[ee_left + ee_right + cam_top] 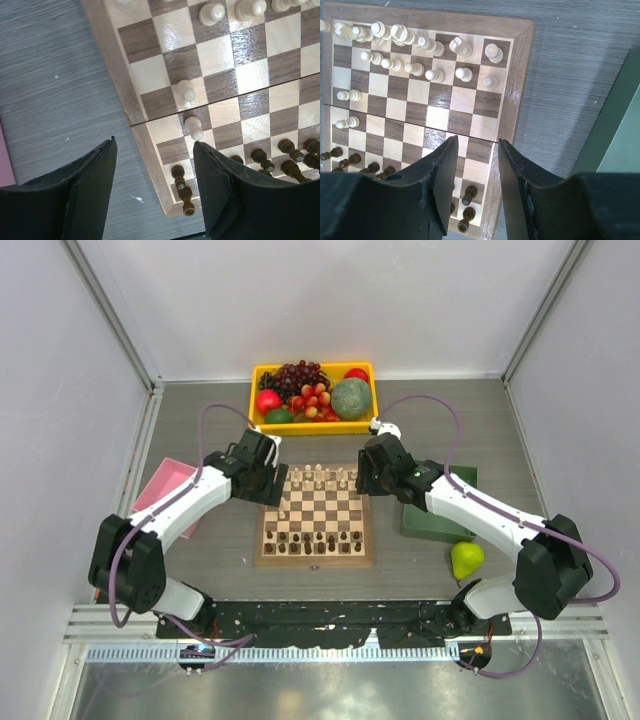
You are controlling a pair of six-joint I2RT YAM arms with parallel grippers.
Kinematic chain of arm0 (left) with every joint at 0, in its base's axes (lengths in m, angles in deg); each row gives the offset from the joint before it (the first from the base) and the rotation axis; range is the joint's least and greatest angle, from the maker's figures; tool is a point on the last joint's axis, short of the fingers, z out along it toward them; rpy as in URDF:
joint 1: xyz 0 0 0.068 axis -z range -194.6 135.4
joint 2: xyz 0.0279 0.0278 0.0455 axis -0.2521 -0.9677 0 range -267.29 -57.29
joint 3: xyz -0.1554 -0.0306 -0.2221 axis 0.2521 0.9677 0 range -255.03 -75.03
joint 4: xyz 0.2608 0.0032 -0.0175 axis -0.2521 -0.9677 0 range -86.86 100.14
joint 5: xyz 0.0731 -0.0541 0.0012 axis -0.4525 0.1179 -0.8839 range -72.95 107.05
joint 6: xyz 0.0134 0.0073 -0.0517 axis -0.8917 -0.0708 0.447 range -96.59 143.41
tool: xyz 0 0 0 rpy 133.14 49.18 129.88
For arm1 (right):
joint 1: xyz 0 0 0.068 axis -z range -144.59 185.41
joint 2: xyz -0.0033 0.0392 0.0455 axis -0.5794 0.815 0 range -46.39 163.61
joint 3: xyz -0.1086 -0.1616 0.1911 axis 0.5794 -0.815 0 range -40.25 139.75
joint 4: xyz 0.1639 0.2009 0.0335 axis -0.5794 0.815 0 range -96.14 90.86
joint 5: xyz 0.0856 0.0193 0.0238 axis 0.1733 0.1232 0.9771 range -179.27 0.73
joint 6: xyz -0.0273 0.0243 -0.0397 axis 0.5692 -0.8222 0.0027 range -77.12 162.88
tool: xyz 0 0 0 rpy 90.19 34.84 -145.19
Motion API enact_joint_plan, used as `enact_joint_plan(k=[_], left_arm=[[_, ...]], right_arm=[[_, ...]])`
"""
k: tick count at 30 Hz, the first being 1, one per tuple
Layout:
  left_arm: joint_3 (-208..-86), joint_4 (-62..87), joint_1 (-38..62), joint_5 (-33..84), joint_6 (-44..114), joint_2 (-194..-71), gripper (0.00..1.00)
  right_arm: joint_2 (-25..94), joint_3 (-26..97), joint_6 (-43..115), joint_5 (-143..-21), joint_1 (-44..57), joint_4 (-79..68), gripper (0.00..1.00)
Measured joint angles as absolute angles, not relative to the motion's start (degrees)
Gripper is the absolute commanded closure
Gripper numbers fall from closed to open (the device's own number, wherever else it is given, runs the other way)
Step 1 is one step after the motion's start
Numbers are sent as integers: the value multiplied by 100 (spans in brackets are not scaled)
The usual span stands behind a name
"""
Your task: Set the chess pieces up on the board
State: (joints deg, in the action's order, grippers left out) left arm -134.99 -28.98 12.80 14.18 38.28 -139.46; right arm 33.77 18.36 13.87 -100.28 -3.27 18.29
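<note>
- Jaws stand apart and empty on both arms: the left gripper (154, 142) spreads wide above the left border of the square wooden chessboard with light and dark checks (314, 561), while the right gripper (477, 140) shows a narrower gap over its right edge.
- That chessboard lies flat mid-way across the grey table (215, 550), its fold seam running left to right.
- Cream-white turned wooden chessmen (318, 478) line the far ranks and dark brown turned wooden chessmen (318, 540) the near ranks, all upright, long axes vertical.
- Two white pawns (187, 91) stand alone near the left edge, one either side of the seam.
</note>
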Motion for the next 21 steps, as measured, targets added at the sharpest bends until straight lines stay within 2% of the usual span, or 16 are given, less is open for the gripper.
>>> enact_joint_plan(k=[6,11,21], left_arm=[[-13652,-2817,1483,1479,3927,-14418,41],[-13724,-2699,1503,1496,3979,-14564,51],[-13866,-2546,1503,1564,3999,-14945,58]], right_arm=[[3377,1834,1391,-9945,-327,1831,56],[3375,1825,1389,-9896,-327,1814,56],[3375,1823,1393,-9835,-327,1789,57]])
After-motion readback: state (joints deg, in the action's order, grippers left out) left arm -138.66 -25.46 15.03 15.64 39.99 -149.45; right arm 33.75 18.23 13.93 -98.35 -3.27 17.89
